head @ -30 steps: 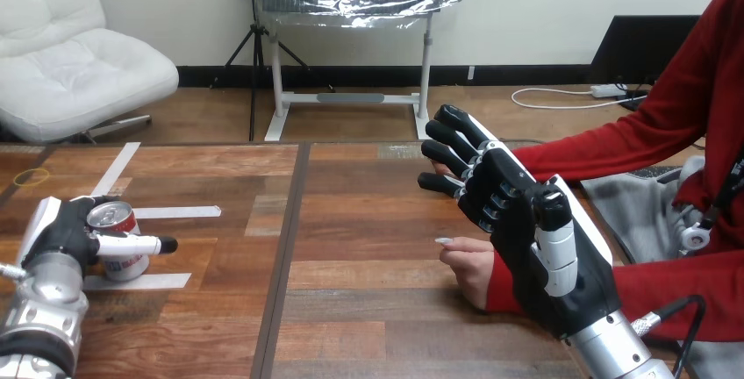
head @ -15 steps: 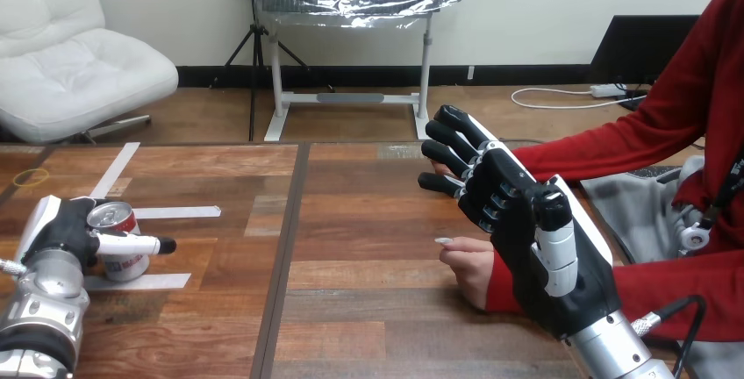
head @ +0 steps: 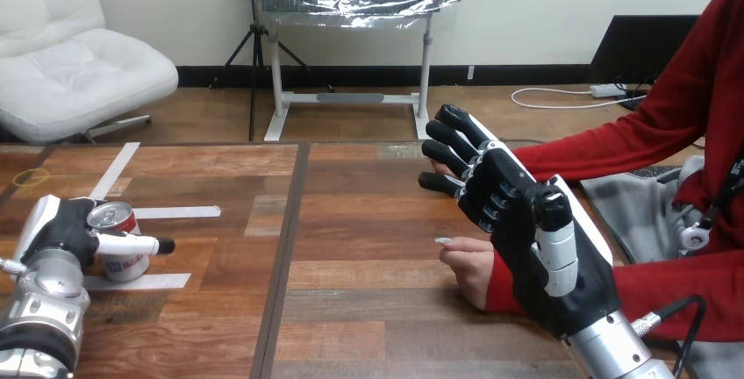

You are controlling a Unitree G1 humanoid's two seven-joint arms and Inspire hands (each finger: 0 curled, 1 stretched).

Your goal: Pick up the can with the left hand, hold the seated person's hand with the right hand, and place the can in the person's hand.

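— What has moved?
— Hardly anything. The left hand (head: 60, 228) stays wrapped round the can (head: 120, 254), upright near the table's (head: 368, 221) left edge.
— And the right hand (head: 519, 225)?
— Open, fingers straight, beside the person's hand (head: 470, 270), grasping nothing.

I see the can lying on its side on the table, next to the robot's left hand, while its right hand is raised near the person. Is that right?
Not quite: the can stands upright, top facing up, as the head view shows. The rest holds: it is on the table at the left hand, and the right hand is raised near the person's hand.
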